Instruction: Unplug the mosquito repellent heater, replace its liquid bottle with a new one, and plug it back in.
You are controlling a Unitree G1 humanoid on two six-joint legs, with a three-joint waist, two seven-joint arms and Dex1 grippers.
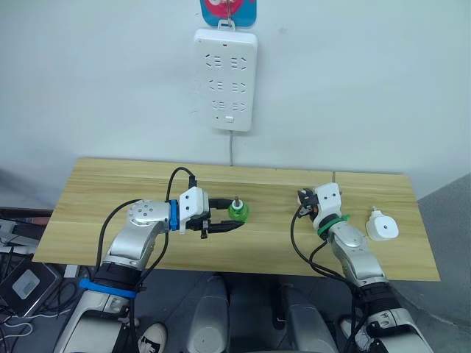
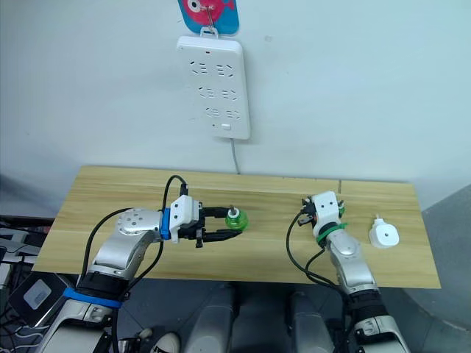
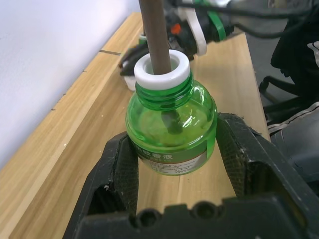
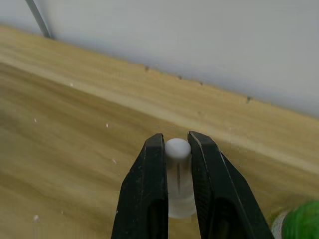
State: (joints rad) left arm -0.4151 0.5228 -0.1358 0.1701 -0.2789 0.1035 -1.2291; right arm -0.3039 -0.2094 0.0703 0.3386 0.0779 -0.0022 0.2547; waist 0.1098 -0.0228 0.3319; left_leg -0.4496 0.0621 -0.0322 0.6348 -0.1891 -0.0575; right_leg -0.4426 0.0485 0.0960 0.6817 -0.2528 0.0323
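Note:
A green liquid bottle (image 1: 238,211) with a white neck and a dark wick is held above the wooden table (image 1: 110,191), left of centre. My left gripper (image 1: 232,214) reaches in from the left, its two black fingers (image 3: 122,172) pressed against the bottle's (image 3: 172,132) sides. The white mosquito repellent heater (image 1: 382,227) lies unplugged on the table at the right. Just left of it, my right gripper (image 4: 176,143) is shut on a small white cap (image 4: 178,149) held low over the table. Something green (image 4: 301,221) sits close beside that gripper; I cannot tell what it is.
A long white power strip (image 1: 225,79) hangs on the wall above the table's middle, and its cord (image 1: 232,149) drops behind the table's back edge. A blue and red hanger (image 1: 228,11) sits above the strip. Bags and cables lie on the floor at the left (image 1: 22,279).

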